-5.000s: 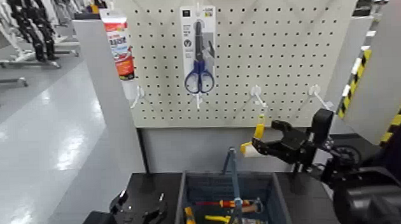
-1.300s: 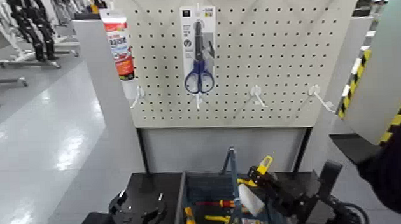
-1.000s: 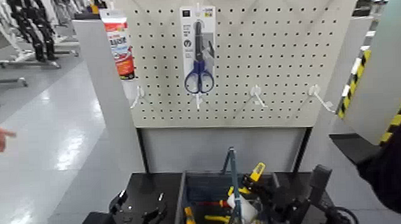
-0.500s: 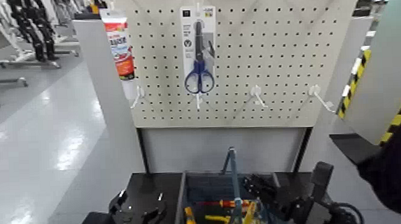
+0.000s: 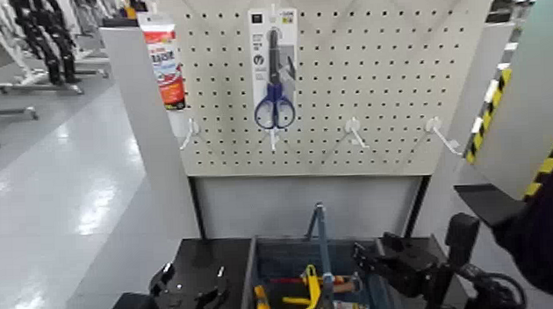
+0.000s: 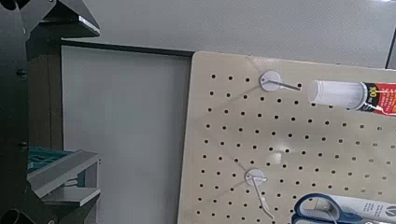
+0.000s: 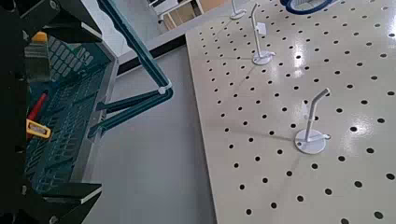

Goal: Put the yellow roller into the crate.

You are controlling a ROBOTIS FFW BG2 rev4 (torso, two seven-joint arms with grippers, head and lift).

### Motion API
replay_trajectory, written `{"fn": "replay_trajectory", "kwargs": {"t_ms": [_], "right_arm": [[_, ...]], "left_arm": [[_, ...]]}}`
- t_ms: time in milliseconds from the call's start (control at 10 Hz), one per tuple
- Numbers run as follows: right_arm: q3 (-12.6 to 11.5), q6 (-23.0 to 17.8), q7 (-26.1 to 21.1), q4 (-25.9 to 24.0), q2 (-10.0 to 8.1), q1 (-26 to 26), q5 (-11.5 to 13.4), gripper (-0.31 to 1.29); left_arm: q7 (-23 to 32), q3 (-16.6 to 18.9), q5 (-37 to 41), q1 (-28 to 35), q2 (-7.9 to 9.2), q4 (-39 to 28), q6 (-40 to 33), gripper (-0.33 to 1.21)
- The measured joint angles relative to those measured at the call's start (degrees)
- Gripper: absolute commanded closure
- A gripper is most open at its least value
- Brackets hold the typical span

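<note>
Right gripper (image 5: 376,260) hovers over the crate's right end, fingers parted and holding nothing. Inside the crate (image 5: 264,252), the yellow roller (image 5: 309,289) lies on the floor of the bin just left of the upright blue handle bar (image 5: 321,242), beside a red-and-yellow screwdriver (image 5: 304,279). Behind the crate rises a white pegboard (image 5: 374,83) carrying blue-handled scissors (image 5: 273,77), a tube (image 5: 164,63) and bare hooks (image 5: 356,131). Left gripper (image 5: 193,291) rests low on the black platform left of the crate; it is parted.
</note>
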Motion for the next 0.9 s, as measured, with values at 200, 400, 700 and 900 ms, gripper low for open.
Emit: {"fn": "replay_trajectory", "kwargs": {"t_ms": [200, 400, 700, 900], "right_arm": [[-0.04, -2.68, -2.2, -1.52, 0.59, 1.55, 0.9, 0.12], [-0.19, -8.11, -8.53, -4.31, 2.23, 5.21, 2.94, 0.13], [0.41, -19.87, -18.41, -6.64, 4.23, 11.7, 5.46, 0.13], [1.54, -24.27, -22.23, -6.81, 5.15, 14.71, 7.29, 0.13]], "left_arm": [[-0.01, 0.04, 0.01, 0.08, 0.01, -0.08, 0.0, 0.11], [0.0, 0.1, 0.01, 0.16, 0.0, -0.17, 0.0, 0.11], [0.01, 0.29, 0.0, 0.41, 0.09, -0.34, 0.0, 0.11], [-0.04, 0.37, 0.0, 0.5, 0.09, -0.38, 0.0, 0.11]]}}
